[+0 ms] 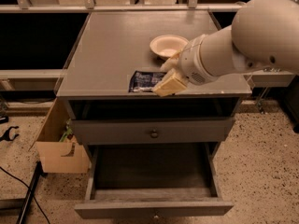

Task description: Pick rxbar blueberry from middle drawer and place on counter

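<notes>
The rxbar blueberry [143,81], a flat dark blue wrapper with pale print, is held over the front part of the counter [112,50]. My gripper [164,77] is shut on its right end, with cream fingers [170,84] above and below it. My white arm reaches in from the right. The middle drawer [154,208] is pulled open below and looks empty.
A cream bowl [168,45] sits on the counter just behind my gripper. A closed knobbed drawer front [152,132] lies above the open drawer. A cardboard box [60,148] stands on the floor at the cabinet's left. A black cable [23,195] runs across the floor.
</notes>
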